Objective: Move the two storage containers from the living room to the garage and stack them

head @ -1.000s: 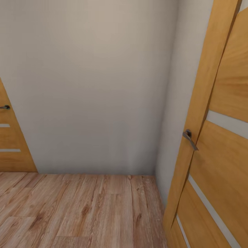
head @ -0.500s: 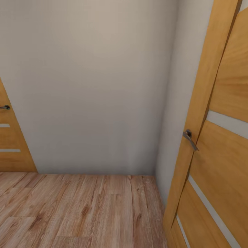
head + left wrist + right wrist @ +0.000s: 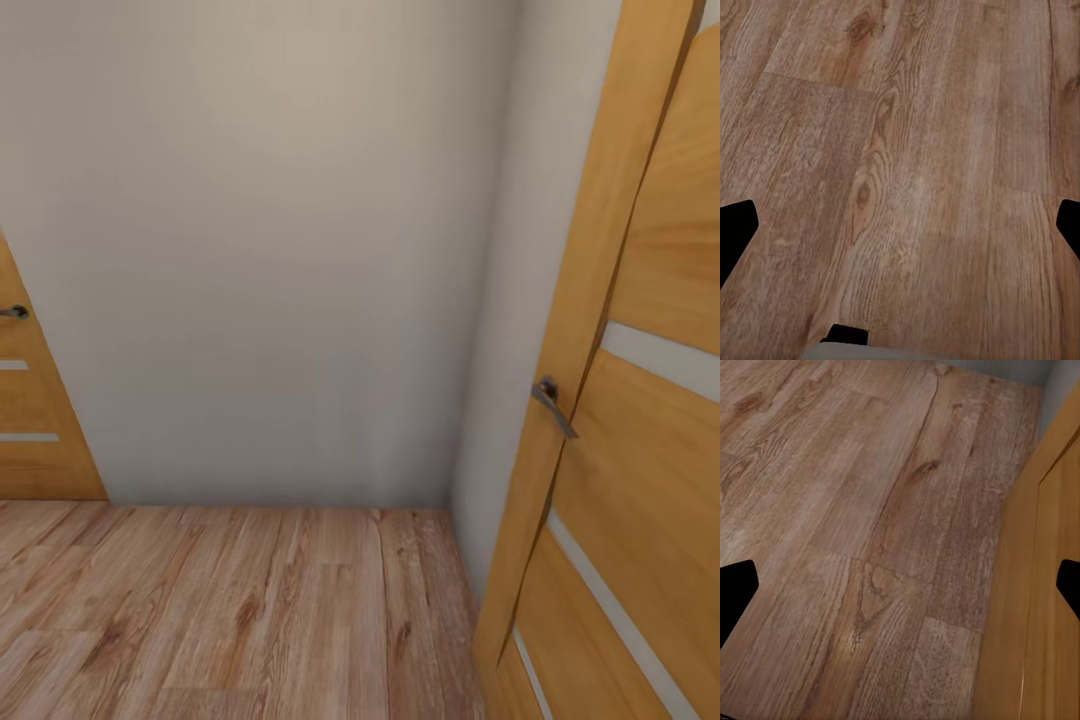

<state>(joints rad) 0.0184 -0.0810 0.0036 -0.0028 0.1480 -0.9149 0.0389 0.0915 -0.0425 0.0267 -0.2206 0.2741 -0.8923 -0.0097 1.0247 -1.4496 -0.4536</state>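
Two wooden doors (image 3: 640,400), plank floor (image 3: 250,610)

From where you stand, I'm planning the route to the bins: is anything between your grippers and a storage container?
I can't judge that: no container is in sight. Ahead is a beige wall, with a wooden door close on the right. Both grippers, left and right, hang open over bare plank floor.

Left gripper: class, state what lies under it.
Bare wood plank floor lies below the left gripper, with nothing between its fingertips. The patch beneath the gripper's own body is hidden.
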